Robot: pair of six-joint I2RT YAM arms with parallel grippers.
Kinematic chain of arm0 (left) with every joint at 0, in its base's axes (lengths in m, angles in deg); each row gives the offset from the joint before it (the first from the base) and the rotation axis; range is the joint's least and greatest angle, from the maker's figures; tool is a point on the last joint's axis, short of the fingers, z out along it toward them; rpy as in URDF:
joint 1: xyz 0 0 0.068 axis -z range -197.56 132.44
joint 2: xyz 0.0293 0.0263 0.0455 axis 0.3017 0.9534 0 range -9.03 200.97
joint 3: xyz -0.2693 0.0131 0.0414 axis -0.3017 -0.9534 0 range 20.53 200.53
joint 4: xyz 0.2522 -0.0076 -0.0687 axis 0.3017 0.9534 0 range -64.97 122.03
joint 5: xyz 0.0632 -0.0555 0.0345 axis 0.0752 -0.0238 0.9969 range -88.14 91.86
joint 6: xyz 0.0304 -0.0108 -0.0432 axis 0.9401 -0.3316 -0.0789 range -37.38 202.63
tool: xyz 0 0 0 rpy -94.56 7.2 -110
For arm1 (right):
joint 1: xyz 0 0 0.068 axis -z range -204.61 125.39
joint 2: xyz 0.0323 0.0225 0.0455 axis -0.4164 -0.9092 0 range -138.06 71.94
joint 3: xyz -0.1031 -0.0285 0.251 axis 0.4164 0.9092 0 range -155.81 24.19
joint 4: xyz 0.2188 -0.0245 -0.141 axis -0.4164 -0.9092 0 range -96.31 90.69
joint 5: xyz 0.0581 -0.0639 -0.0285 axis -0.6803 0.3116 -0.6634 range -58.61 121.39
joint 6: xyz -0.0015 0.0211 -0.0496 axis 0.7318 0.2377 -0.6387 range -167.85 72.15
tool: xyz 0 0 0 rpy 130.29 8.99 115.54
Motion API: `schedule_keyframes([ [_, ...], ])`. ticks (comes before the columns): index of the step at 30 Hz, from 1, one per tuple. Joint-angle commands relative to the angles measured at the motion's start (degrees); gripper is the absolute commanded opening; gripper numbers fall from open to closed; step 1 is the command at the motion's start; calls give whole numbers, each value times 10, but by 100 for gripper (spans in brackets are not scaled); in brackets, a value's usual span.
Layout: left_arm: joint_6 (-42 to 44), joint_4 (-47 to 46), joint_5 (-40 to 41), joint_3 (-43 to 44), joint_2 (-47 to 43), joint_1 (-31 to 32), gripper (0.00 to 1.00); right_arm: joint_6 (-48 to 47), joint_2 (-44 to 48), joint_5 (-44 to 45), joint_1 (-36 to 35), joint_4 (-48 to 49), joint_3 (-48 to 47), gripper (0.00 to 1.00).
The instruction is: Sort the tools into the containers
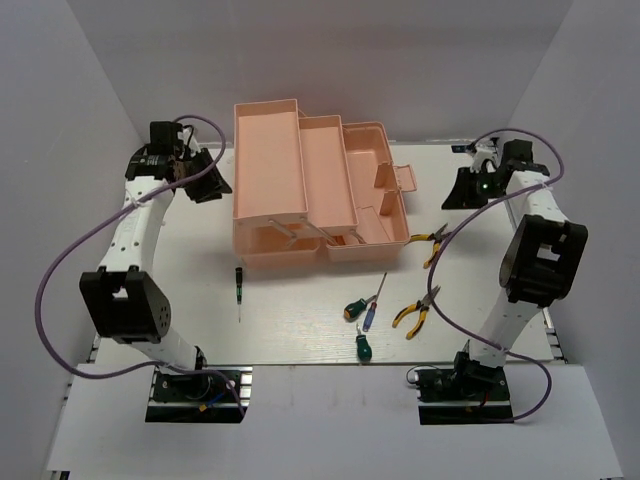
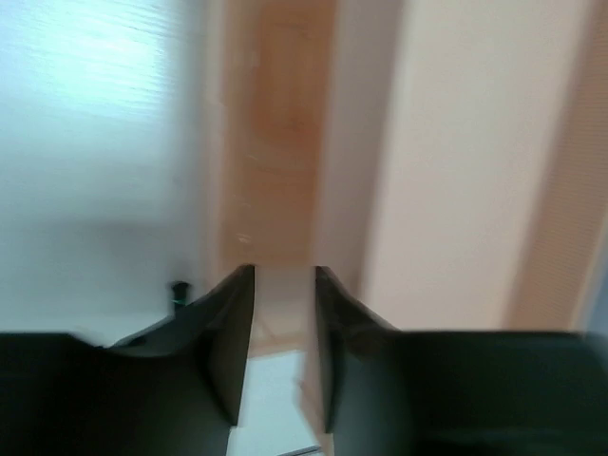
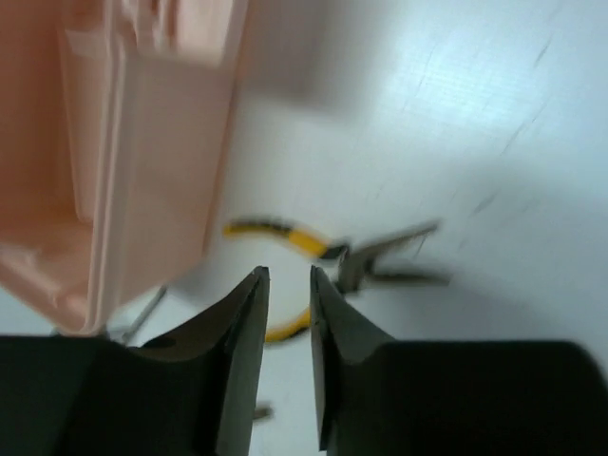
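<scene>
White walls enclose a white table. At its far middle sits the salmon-pink toolbox, open, with its trays stepped out. The left gripper hangs just beside the box's left end and the right gripper hangs off its right end. On each, the fingers stand slightly apart and pinch nothing.

The tools all lie on the table, outside the box. One pair of yellow-handled pliers lies below the right gripper. A second pair of pliers lies nearer the front. Beside it are two green stubby screwdrivers and a blue-handled screwdriver. A thin black-green screwdriver lies apart to the left.
</scene>
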Motion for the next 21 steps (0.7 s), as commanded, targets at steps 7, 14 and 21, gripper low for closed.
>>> schedule_keyframes([
  [7, 68, -107, -133, -103, -211, 68, 74, 63, 100, 195, -55, -51, 217, 49],
  [14, 91, -132, -141, -193, -320, 102, 78, 136, 68, 289, -95, 0, 210, 54],
  [21, 86, -126, -167, -239, -359, 119, 78, 222, 6, 321, -114, 24, 196, 50],
])
